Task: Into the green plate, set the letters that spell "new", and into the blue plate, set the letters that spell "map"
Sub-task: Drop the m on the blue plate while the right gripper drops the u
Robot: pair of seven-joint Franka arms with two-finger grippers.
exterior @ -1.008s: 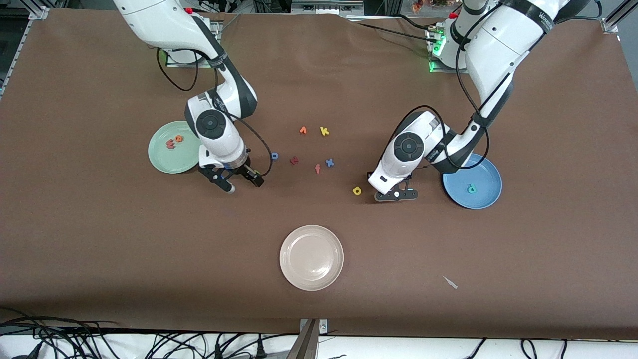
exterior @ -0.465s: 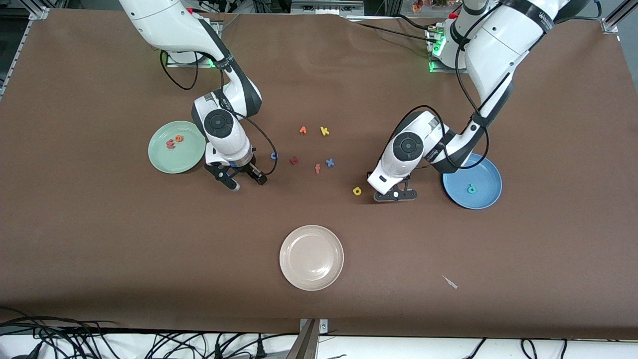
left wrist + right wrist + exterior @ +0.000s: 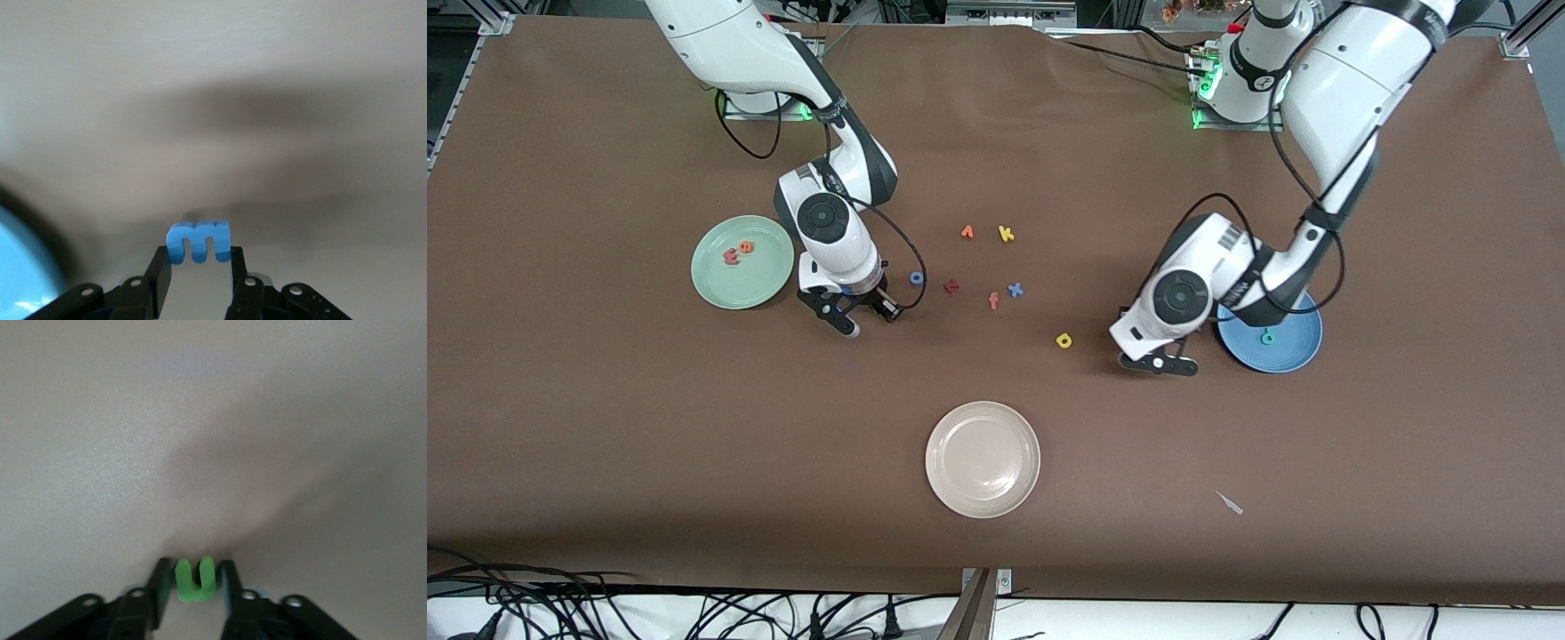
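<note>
The green plate [image 3: 729, 284] holds the pinkish-red "w" [image 3: 731, 258] and the orange "e" [image 3: 746, 247]. My right gripper [image 3: 863, 316] is low at the table beside that plate, shut on the green "n" [image 3: 195, 580], which stands between its fingers [image 3: 163, 577]. The blue plate [image 3: 1294, 351] holds the teal "p" [image 3: 1266, 337]. My left gripper [image 3: 1160, 363] hangs over the table just off that plate's rim, shut on the blue "m" [image 3: 198, 241]. The yellow "a" [image 3: 1064, 340] lies on the table between the two grippers.
Loose letters lie mid-table: orange "v" [image 3: 967, 232], yellow "k" [image 3: 1006, 234], blue "o" [image 3: 916, 277], dark red "t" [image 3: 951, 286], pinkish-red "f" [image 3: 993, 300], blue "x" [image 3: 1015, 289]. A cream-white plate [image 3: 983, 459] sits nearer the front camera.
My right gripper has shifted slightly toward the loose letters and shut on the green "n". My left gripper has carried the blue "m" away from the yellow "a" toward the blue plate.
</note>
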